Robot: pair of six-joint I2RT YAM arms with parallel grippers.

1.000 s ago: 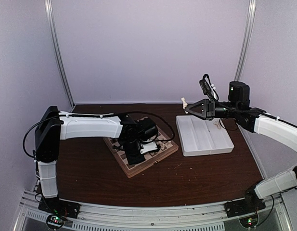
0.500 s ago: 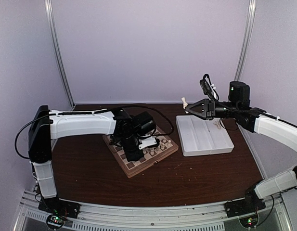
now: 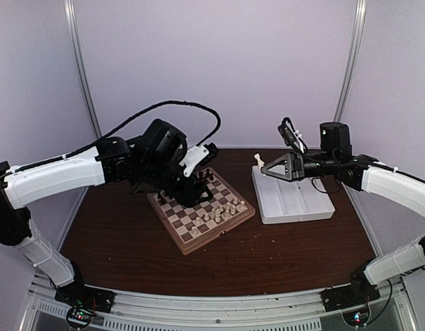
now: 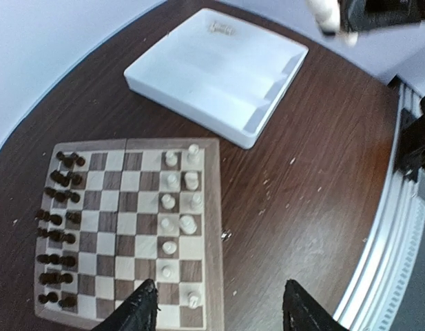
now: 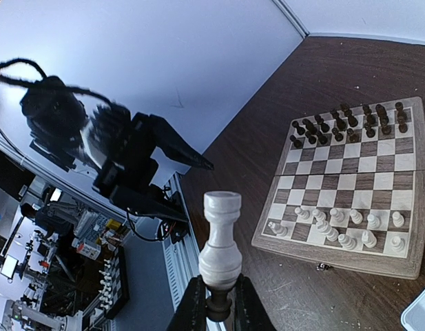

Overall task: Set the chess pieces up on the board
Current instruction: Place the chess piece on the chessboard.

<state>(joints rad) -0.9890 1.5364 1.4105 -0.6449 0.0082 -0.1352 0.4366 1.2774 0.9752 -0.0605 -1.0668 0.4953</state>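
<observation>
The chess piece (image 5: 221, 241) is judged light, rigid and slippery; the right gripper (image 5: 218, 307) clamps its base, clear of the board (image 5: 350, 183). Over the board, the left gripper (image 4: 219, 310) stands wide, empty.

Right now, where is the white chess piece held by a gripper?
In the top view the chess piece is right of centre, pinched in the right gripper near the left edge of the tray, right of the board.

Soft, even light; top view hazy; left wrist view blurred, edges distorted.
</observation>
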